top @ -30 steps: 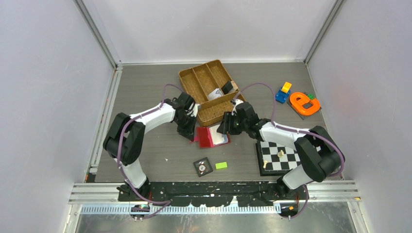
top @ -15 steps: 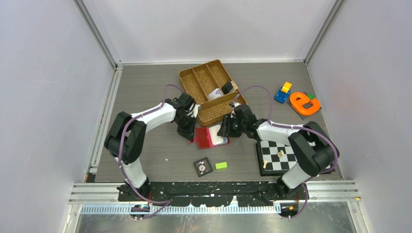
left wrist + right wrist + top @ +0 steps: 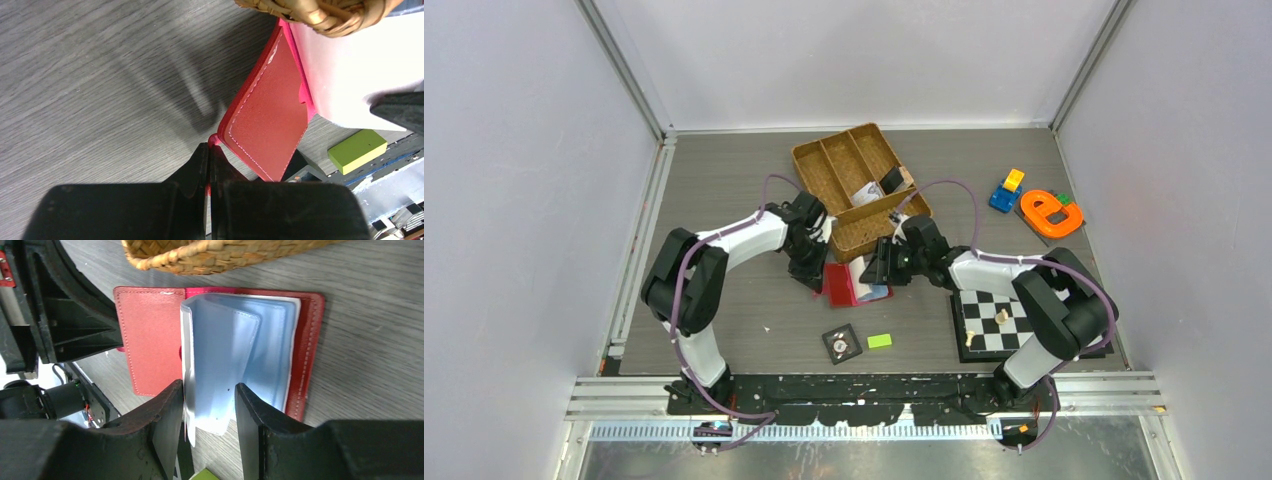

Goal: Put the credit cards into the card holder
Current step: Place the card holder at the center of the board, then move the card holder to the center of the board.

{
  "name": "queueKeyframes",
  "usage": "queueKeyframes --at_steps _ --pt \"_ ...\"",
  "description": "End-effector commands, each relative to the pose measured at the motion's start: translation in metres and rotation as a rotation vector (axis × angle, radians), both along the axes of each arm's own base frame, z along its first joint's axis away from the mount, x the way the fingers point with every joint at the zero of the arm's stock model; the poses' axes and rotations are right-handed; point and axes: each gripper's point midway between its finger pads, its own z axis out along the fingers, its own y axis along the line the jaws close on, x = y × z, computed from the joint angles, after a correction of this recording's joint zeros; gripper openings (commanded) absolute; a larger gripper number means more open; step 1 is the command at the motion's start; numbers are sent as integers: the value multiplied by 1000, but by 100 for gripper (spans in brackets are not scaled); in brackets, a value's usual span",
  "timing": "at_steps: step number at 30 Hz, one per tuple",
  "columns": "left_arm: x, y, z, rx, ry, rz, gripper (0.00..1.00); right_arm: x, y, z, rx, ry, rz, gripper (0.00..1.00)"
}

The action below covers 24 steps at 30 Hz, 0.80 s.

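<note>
The right gripper (image 3: 882,270) has slid leftward onto the card holder (image 3: 844,283), and the holder's blue-grey pockets (image 3: 220,355) are now lifted off its right half. On the grey table (image 3: 724,200), a woven divided tray (image 3: 824,175) stands at the back, its front wall just behind the holder and close to both wrists. A chessboard (image 3: 1024,325) lies to the right, near the right arm's elbow. The red holder lies open between the two grippers. The left gripper (image 3: 210,150) is pinched tight on the holder's small tab. The right gripper's fingers (image 3: 170,405) are spread apart, straddling the raised pockets. Nearer the arm bases lie a black dial tile (image 3: 841,343) and, beside it, a green block (image 3: 880,341).
</note>
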Motion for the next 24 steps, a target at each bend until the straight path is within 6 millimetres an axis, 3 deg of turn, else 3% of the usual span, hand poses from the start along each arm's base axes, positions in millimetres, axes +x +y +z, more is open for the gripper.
queueKeyframes --at_steps 1,10,15,24 --pt "7 -5 7 -24 -11 -5 0 4 22 33 109 -61 41 47" --pt "9 -1 5 -2 -14 -1 0 -5 49 57 162 -112 95 47" --pt "12 3 6 4 -14 14 1 -8 61 51 148 -112 115 47" --pt "36 40 33 12 -116 123 32 -11 79 34 133 -96 128 49"
